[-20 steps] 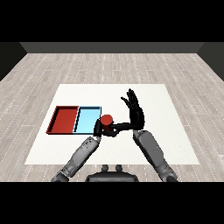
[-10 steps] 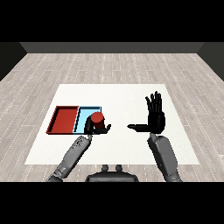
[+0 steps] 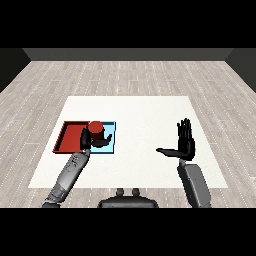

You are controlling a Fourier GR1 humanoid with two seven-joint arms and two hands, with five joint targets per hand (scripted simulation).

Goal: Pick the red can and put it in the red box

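My left hand is curled round the red can and holds it upright above the light blue tray, close to where that tray meets the red tray. The red tray lies just left of the can. My right hand is open at the right side of the table, fingers straight up and thumb out to the left, holding nothing.
The two trays lie side by side on the left part of the white table. Grey wood floor surrounds the table.
The left hand has carried the red can leftward from the table's middle to above the light blue tray. The right hand has let go, pulled away to the right and opened.
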